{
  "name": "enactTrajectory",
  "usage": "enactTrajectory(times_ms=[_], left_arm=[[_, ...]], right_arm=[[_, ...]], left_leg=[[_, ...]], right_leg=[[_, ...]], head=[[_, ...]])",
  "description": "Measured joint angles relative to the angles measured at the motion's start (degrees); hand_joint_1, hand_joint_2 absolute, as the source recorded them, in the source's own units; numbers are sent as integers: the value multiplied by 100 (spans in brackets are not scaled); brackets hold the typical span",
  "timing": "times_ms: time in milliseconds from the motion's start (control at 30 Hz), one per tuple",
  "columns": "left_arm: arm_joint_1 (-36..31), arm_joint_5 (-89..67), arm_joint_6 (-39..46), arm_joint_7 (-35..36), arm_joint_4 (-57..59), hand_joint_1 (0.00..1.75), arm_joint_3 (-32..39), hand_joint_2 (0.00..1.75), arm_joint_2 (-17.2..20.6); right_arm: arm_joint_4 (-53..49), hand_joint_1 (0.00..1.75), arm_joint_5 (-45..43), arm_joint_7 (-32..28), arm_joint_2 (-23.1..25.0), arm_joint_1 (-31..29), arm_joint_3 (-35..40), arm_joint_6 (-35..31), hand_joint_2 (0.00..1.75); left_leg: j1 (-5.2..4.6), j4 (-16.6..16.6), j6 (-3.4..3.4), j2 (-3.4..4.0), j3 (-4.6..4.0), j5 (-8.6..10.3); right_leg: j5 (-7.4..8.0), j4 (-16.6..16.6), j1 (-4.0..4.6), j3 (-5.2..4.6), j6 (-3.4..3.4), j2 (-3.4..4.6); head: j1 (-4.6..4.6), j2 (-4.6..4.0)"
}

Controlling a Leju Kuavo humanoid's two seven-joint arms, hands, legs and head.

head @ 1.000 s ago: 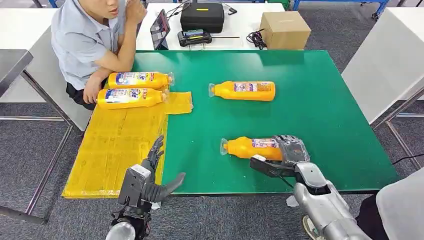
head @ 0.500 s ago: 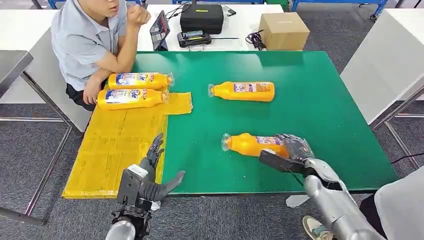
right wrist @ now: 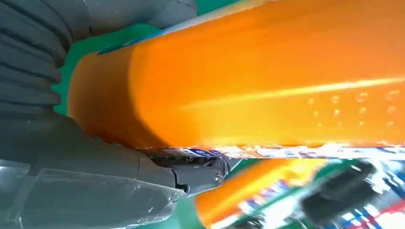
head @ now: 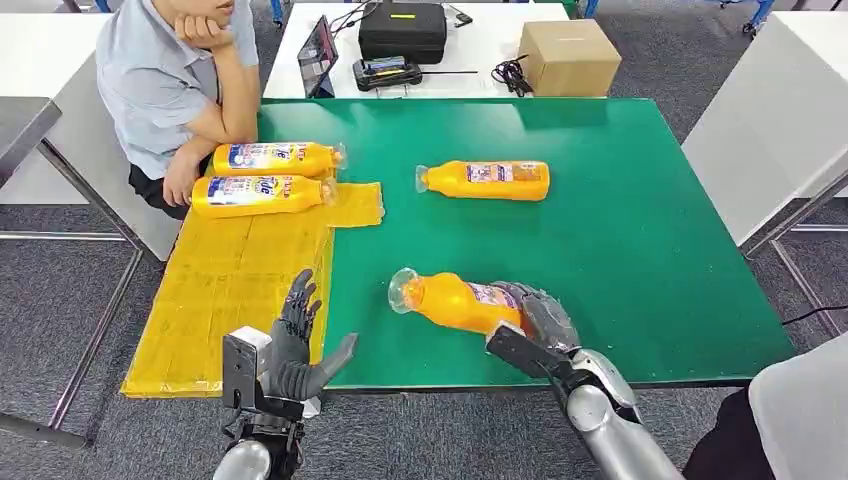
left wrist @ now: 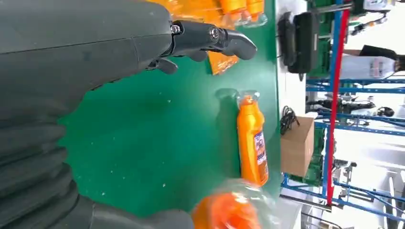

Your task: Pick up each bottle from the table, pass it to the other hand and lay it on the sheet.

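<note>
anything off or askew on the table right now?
Nothing spilled or damaged. The sheet lies flat on the left end of the table, with one flap lying on the green top. The bottle in the right hand is tilted, cap end raised. The left hand waits open.

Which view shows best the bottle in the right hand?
The head view: the held bottle shows from cap to base, cap toward the left hand, base gripped by the right hand. The right wrist view is too close: only its orange side. The left wrist view catches its blurred cap end.
</note>
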Motion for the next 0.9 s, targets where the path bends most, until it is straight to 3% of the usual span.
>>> enactTrajectory(times_ms=[267,500,700,900], left_arm=[[14,1092,-583,120,303,0,-163,175,-9],[-100,1464,-975,85,619,0,-383,175,-7],[-349,1403,-931,-68,791,0,-550,175,-11],[-688,1060,-473,-336,999,0,-612,175,-83]], right_arm=[[-562,175,-563,-289,417,59,87,-61,175],[-659,161,-1062,-319,730,-16,236,4,175],[-576,155,-1204,-135,889,-246,429,57,175],[-191,168,-1159,26,1009,-455,706,50,175]], left_leg=[[-1,0,0,-11,-17,-1],[0,0,0,-11,-18,0],[0,0,0,-11,-18,1],[0,0,0,-14,-19,1]], right_leg=[[-1,0,-1,-13,0,-2],[0,0,0,-15,0,-2],[0,0,0,-15,0,-2],[0,0,-1,-15,0,-3]], head=[[0,0],[0,0],[0,0],[0,0]])
